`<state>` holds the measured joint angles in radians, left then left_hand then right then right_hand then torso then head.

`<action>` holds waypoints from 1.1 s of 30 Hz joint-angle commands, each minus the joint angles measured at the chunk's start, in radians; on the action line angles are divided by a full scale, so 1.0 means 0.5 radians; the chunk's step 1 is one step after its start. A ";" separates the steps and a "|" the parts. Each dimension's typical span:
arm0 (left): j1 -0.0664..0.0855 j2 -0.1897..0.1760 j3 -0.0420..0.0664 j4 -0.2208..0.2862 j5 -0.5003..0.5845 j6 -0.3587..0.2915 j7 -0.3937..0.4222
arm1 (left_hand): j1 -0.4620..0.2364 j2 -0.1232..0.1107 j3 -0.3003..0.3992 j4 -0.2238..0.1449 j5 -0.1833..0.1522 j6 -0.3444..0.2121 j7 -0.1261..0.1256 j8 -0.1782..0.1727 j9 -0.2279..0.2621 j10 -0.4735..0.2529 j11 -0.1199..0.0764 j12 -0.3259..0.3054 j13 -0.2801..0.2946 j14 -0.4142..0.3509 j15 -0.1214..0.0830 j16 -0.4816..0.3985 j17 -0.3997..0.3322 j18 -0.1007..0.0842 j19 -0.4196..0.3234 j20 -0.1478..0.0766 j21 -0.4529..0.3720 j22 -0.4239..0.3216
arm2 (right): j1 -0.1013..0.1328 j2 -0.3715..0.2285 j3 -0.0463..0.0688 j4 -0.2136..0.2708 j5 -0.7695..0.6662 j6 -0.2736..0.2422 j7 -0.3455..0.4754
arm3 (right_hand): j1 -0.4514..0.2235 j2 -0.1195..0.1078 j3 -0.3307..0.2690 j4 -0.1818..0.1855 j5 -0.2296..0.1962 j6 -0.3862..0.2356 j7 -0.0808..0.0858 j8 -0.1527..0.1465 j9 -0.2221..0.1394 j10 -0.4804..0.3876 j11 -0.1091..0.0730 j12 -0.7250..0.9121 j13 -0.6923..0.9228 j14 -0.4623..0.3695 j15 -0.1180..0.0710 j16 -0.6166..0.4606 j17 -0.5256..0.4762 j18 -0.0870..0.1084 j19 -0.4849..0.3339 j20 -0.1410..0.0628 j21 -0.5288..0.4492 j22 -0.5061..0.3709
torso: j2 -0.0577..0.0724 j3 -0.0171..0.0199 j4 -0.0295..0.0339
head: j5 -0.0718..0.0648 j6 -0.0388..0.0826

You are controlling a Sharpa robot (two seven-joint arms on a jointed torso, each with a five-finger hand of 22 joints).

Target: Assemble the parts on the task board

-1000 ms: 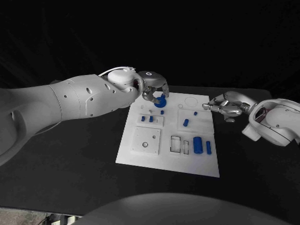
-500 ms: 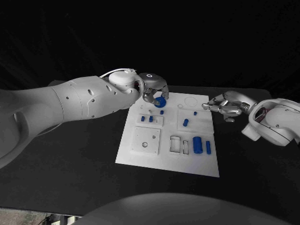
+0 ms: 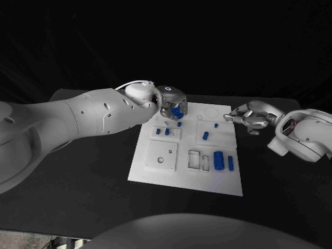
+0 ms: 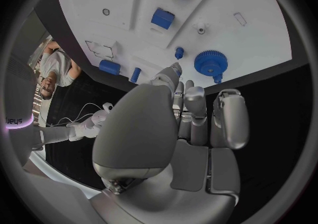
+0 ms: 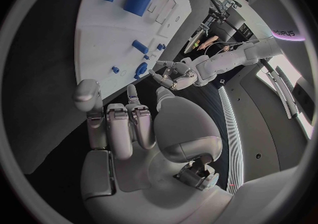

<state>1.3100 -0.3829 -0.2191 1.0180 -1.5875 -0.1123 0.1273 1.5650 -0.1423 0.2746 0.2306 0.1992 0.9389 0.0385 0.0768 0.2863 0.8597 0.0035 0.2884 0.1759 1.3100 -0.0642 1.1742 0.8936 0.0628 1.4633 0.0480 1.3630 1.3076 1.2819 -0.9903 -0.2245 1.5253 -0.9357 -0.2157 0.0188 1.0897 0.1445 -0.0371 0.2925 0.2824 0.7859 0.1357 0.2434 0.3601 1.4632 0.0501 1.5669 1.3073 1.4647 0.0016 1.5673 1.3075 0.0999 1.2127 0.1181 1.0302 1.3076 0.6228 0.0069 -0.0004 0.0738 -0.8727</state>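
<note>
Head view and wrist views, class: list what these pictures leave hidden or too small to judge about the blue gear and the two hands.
- Blue gear: in the head view the left hand covers part of it, hiding any contact.
- Left wrist view: fingertip near the gear; touch unclear.
- Right hand: fingers clear enough in the head view to judge.
- Task board slots: too small.
</note>
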 commanded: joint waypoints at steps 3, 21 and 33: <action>-0.030 0.033 0.001 -0.032 -0.070 0.010 0.053 | 0.003 -0.018 0.021 -0.006 -0.026 0.042 0.000 0.011 -0.011 0.037 -0.007 -0.023 -0.020 0.002 0.003 0.020 -0.013 -0.030 0.019 0.008 0.016 0.400 | -0.001 -0.002 0.000 0.006 0.004 -0.009 0.036 | 0.009 0.006 -0.010 -0.005 0.012 0.013 -0.001 -0.008 -0.003 0.215 0.009 0.008 0.527 0.212 0.010 0.007 0.527 0.031 -0.001 0.002 -0.002 0.219 | 0.001 0.0000 -0.001 | -0.007 0.000; -0.057 0.059 0.002 -0.059 -0.111 0.017 0.073 | 0.011 -0.021 0.049 -0.021 -0.013 0.119 0.000 0.038 -0.028 0.139 -0.012 -0.020 -0.033 -0.008 0.000 0.028 -0.051 -0.029 0.017 0.007 0.008 0.399 | -0.001 -0.005 0.000 0.007 0.006 -0.003 0.032 | 0.009 0.006 -0.010 -0.005 0.012 0.013 -0.001 -0.008 -0.003 0.215 0.009 0.008 0.527 0.212 0.010 0.007 0.527 0.031 -0.001 0.002 -0.002 0.219 | -0.001 0.0002 0.001 | -0.011 0.000; -0.060 0.069 0.002 -0.072 -0.139 0.039 0.067 | 0.013 -0.016 0.059 -0.034 0.002 0.170 0.003 0.065 -0.027 0.182 -0.012 -0.014 -0.030 -0.018 0.001 0.029 -0.072 -0.027 0.012 0.007 -0.001 0.396 | -0.001 -0.005 0.000 0.008 0.006 0.005 0.029 | 0.007 0.005 -0.012 -0.003 0.011 0.016 -0.001 -0.007 -0.002 0.215 0.009 0.008 0.527 0.212 0.010 0.007 0.527 0.032 -0.002 0.002 -0.005 0.218 | 0.000 0.0001 0.001 | -0.012 0.000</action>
<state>1.2805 -0.3522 -0.2187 0.9835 -1.6425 -0.1088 0.1530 1.5707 -0.1474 0.2970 0.2136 0.1965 1.0167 0.0391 0.1037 0.2733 0.9441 -0.0049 0.2811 0.1601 1.3101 -0.0642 1.1849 0.8580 0.0628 1.4633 0.0480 1.3671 1.3075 1.2818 -0.9930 -0.2246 1.5275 -0.9310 -0.2193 0.0255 1.0898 0.1445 -0.0370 0.2925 0.2824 0.7859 0.1357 0.2435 0.3602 1.4632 0.0501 1.5669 1.3073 1.4647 0.0016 1.5673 1.3073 0.0998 1.2127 0.1181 1.0302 1.3073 0.6226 0.0068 0.0001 0.0678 -0.8727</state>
